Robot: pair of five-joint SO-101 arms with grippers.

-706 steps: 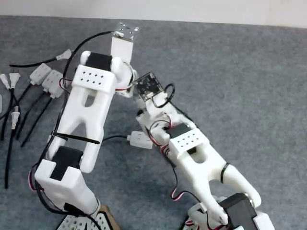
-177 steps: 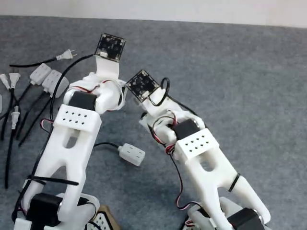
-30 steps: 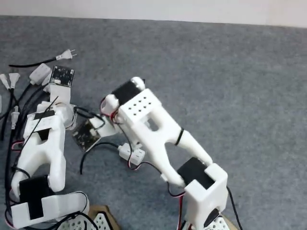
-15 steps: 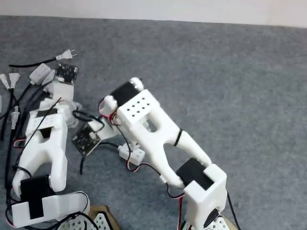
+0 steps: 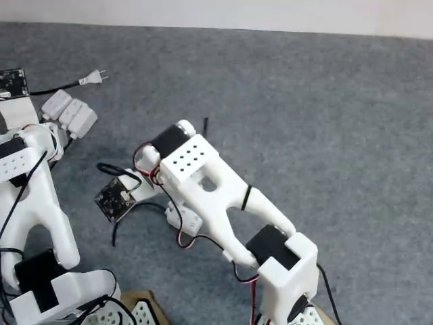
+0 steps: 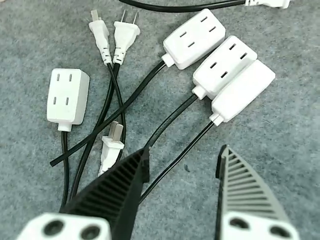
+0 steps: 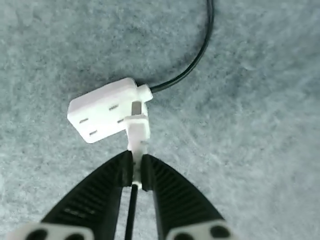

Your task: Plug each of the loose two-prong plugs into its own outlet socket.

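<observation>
We see a grey carpeted counter (image 5: 325,101). At its ten o'clock three white outlet sockets (image 5: 69,114) lie side by side, with a loose two-prong plug (image 5: 92,78) at their one o'clock. Close by lie a fourth socket (image 6: 67,96) and three more plugs (image 6: 112,145) among crossed black cords (image 6: 170,121). Another socket (image 5: 178,218) lies near the centre.

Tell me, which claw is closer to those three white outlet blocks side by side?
Left. The left gripper hangs open beside the three outlet blocks, over their cords; the right gripper is away at a separate outlet block, shut on a plug.
</observation>
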